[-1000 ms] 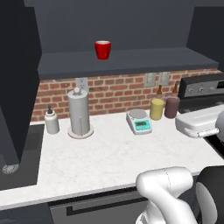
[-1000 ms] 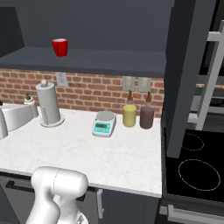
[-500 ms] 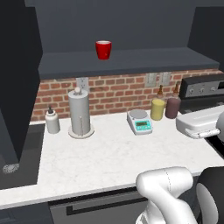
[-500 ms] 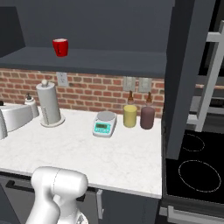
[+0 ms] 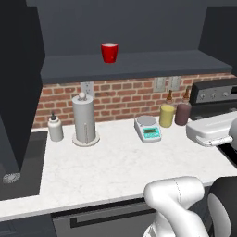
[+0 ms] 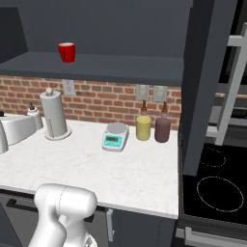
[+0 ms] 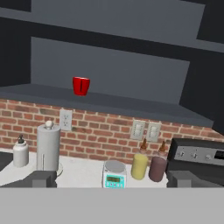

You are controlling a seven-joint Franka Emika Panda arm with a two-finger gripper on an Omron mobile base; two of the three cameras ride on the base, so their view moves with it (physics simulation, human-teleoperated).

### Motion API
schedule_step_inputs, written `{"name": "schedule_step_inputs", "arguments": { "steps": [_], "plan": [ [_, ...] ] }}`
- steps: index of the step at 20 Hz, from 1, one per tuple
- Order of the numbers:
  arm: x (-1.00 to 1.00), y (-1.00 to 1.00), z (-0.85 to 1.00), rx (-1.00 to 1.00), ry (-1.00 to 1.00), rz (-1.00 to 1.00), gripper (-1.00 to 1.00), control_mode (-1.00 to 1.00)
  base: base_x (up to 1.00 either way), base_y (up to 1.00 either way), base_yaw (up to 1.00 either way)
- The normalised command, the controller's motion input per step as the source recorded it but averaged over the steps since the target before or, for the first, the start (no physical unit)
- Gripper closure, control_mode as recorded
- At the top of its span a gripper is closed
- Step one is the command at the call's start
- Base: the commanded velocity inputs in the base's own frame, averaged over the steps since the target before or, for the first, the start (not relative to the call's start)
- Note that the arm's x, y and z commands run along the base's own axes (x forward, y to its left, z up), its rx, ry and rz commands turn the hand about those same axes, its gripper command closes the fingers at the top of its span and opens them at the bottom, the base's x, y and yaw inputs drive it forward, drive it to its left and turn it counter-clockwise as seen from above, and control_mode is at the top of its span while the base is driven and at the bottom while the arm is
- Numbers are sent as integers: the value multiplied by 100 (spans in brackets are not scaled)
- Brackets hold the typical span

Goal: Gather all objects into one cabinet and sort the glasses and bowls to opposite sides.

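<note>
Red cup [image 5: 109, 52] sits upright on the cabinet shelf [image 5: 139, 65], left of middle, doors swung wide. One cup counted up there; other two cups and the bowl aren't anywhere I can see from here. My read: this is the gather cabinet and red marks the glasses side, leaving the right half of the shelf free for the bowl. Judgement only.

Below, on the white marble desk [image 5: 115, 166]:
- one paper-towel roll [image 5: 84, 118] on its stand, against the brick wall
- one small white soap bottle [image 5: 55, 128] just left of it
- one kitchen scale [image 5: 147, 128] with a teal display, mid-desk
- two jars, yellow [image 5: 167, 115] and maroon [image 5: 183, 113], side by side near the stove [image 6: 217, 188]

None of those are task items; leave them.

Pincer [image 7: 111, 183]: two dark tips low in the hand view, well apart, nothing between them, so spread and empty. Hand camera looks level at the shelf from well back. Task looks early: one of four items placed.
</note>
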Motion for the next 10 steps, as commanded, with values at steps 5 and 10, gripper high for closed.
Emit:
{"name": "schedule_step_inputs", "arguments": {
  "steps": [5, 10],
  "plan": [
    [0, 0, 0, 0, 0, 0, -100, 100, 37, -1, 5],
    [0, 0, 0, 0, 0, 0, -100, 100, 55, 0, 12]
  ]
}}
